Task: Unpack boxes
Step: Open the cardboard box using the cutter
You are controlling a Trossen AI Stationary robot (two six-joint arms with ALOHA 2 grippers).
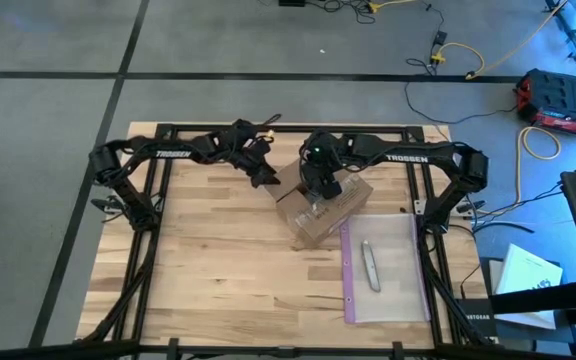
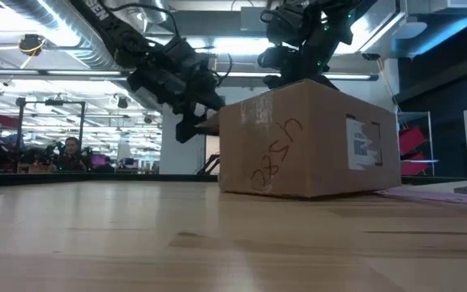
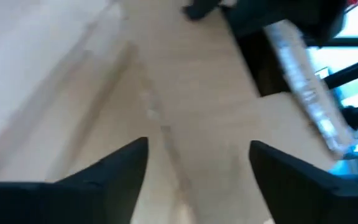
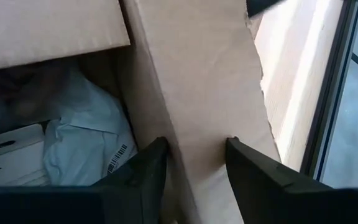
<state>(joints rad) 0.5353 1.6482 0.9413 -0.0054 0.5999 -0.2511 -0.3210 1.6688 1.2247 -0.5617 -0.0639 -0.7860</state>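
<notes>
Table (image 1: 218, 270): pale wood planks, dark frame round the edges, seen from above.

Left arm reaches in from the left side toward the table's middle. Left gripper (image 1: 265, 176) hangs just beside the box's left far corner, not touching it as far as the high view tells. Fingers (image 3: 114, 171) stand apart in the left wrist view, nothing between them, only the box's flap and bare wood beyond.

Right arm comes in from the right side, bent down over the box. Right gripper (image 4: 196, 158) sits on top of the box, its two fingers (image 4: 145, 168) straddling a raised cardboard flap (image 4: 197, 93), one on each side, pressed to it or very nearly.

Box (image 1: 323, 210): brown cardboard, near the table's middle, slightly right, turned at an angle. Low view shows a pale label (image 2: 364, 143) on one side and scrawled handwriting on another. Top open; pale wrapped contents (image 4: 86, 149) with a barcode visible inside.

Clear plastic bag (image 1: 388, 275) with purple edge lies flat, touching the box's near right corner.

Small grey tool (image 1: 370, 265) rests on the bag.
</notes>
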